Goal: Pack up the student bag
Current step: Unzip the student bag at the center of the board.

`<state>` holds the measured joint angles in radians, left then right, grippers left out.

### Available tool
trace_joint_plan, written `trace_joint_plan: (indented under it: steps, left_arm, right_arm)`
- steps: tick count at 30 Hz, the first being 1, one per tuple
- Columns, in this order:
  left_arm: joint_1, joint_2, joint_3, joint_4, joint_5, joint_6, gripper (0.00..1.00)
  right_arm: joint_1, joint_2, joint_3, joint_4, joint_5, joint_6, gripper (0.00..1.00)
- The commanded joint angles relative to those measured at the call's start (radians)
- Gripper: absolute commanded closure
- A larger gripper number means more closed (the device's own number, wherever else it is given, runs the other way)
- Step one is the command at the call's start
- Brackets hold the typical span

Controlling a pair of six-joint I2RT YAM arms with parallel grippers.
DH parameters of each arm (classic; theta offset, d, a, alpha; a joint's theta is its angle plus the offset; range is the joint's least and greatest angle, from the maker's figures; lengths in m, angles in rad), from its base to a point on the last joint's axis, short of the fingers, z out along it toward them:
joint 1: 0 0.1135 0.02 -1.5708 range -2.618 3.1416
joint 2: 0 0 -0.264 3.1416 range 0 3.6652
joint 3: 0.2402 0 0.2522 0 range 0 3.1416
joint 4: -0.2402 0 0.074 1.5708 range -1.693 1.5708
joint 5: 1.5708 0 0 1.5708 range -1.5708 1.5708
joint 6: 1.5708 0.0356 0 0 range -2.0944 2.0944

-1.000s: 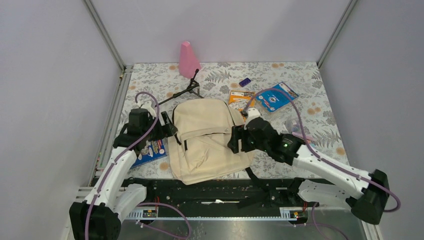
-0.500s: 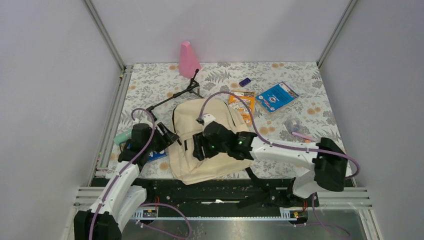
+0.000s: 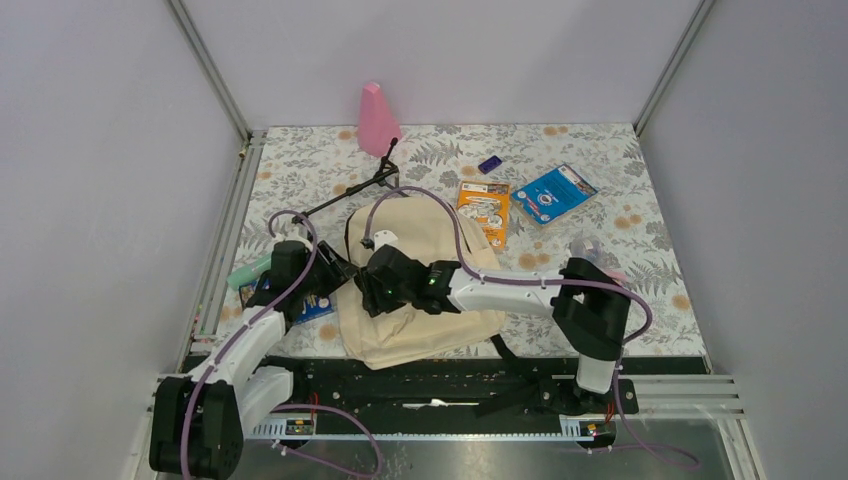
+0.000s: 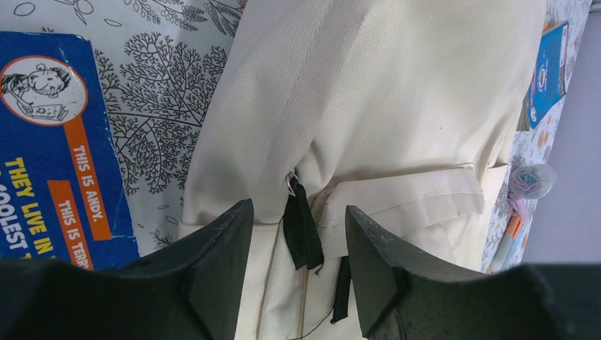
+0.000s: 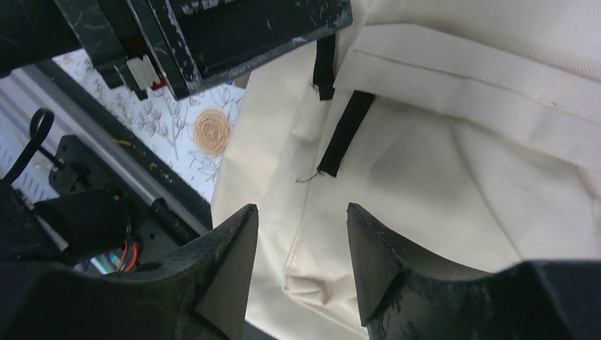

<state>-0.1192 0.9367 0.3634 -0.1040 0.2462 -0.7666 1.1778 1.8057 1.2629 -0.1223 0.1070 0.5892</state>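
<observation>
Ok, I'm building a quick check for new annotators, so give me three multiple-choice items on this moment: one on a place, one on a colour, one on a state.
1. The pink cone stands: A on the student bag; B at the table's far edge; C beside the right arm's base.
2. The book beside the bag is: A green; B red; C blue.
3. The left gripper is: A open around the bag's black tab; B shut on a strap; C out of view.
Answers: B, it stands beyond the bag; C, its cover shows blue in the left wrist view; A, its jaws stand apart either side of the tab.
</observation>
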Motion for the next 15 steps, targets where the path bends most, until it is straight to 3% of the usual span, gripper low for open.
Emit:
trace_joint_plan:
  steps: [1, 7, 15]
  left_arm:
    - [0.004, 0.043, -0.004, 0.1, 0.007, -0.003, 0.5]
    - [0.004, 0.077, -0.016, 0.134, -0.012, 0.011, 0.55]
    - [0.004, 0.129, -0.02, 0.162, -0.016, 0.025, 0.61]
  right_arm:
    - [0.018, 0.056, 0.078, 0.0, 0.117, -0.001, 0.45]
    - [0.038, 0.123, 0.114, -0.011, 0.264, 0.0, 0.46]
    - [0.041, 0.198, 0.165, -0.025, 0.313, -0.015, 0.51]
